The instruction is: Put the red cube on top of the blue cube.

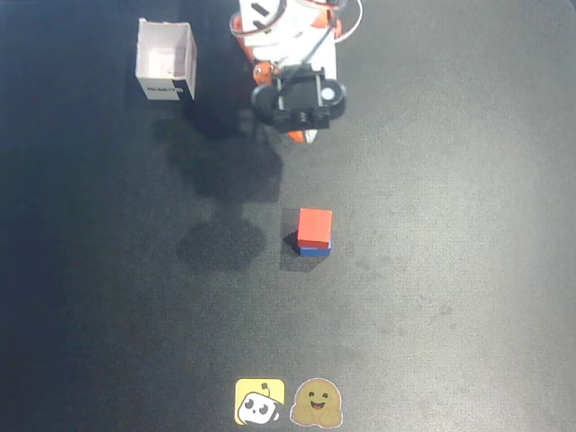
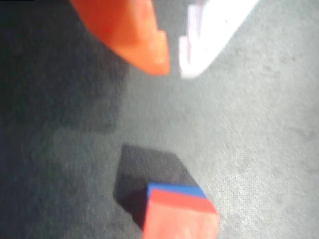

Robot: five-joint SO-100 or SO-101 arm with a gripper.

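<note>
In the overhead view the red cube (image 1: 315,226) sits on top of the blue cube (image 1: 314,251) at the middle of the dark mat; only a thin blue strip shows under it. My gripper (image 1: 303,137) is drawn back near the arm's base, well apart from the stack and holding nothing. In the wrist view the orange finger (image 2: 134,35) and the white finger (image 2: 214,30) come almost together at the gripper's (image 2: 173,68) tips, above bare mat. The red cube (image 2: 182,219) with a blue edge (image 2: 174,190) behind it is at the bottom of that view.
An open white box (image 1: 166,87) stands at the top left. The arm's base (image 1: 288,27) is at the top centre. Two small stickers (image 1: 259,401) (image 1: 315,402) lie at the bottom edge. The mat (image 1: 450,225) is dark and flat.
</note>
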